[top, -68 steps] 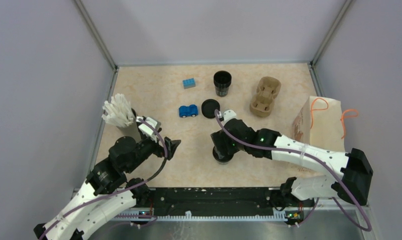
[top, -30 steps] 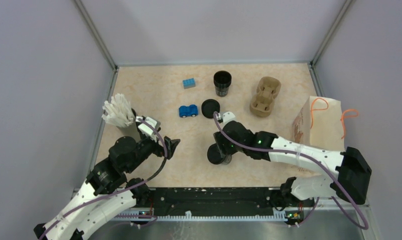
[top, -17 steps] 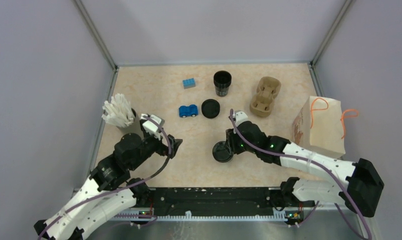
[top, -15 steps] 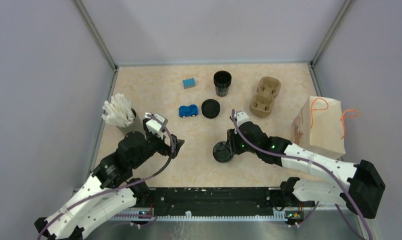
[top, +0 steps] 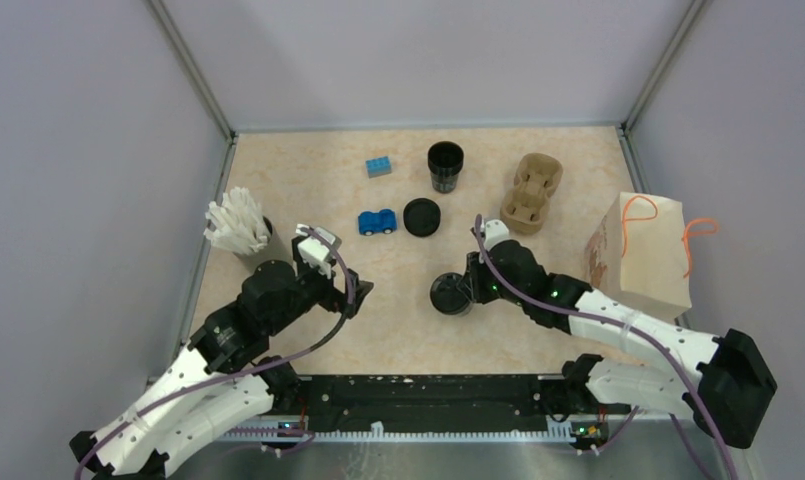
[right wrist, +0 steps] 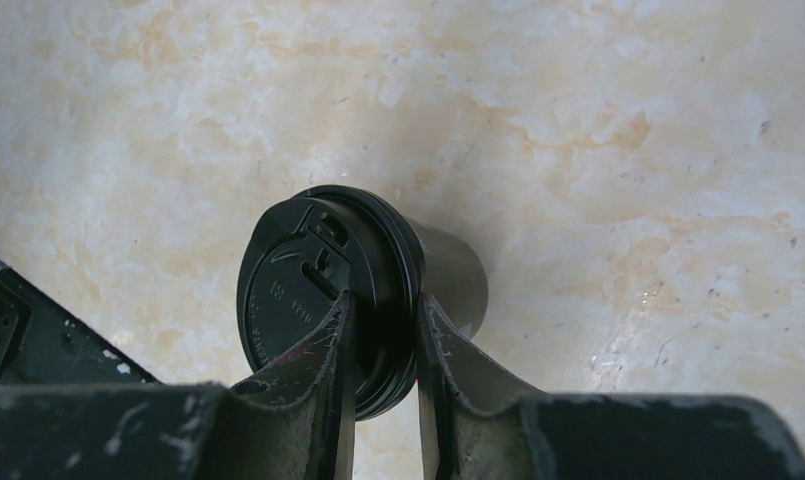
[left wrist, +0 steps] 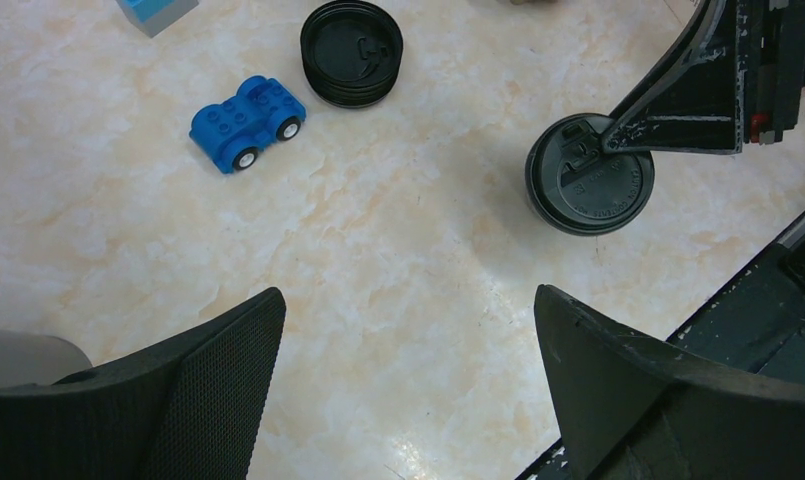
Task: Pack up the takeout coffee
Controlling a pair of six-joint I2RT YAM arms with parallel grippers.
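Gripping: right claw [right wrist: 383,310] clamped on the cup [top: 448,294], with the edge of the lid [left wrist: 590,186] between its 2 fingers.
Cup: upright on the table [top: 308,170], at the right claw's tips.
Left claw [left wrist: 408,298]: jaws wide apart, holding nothing; bare table between its 2 fingers.
Room: bare table between the 2 claws; toy car [left wrist: 247,122] and spare lids [left wrist: 351,52] ahead of the left claw, well apart from it.
Edges: bag [top: 643,255] right of the right claw, at the table's right edge; carrier [top: 531,192] beyond that claw.
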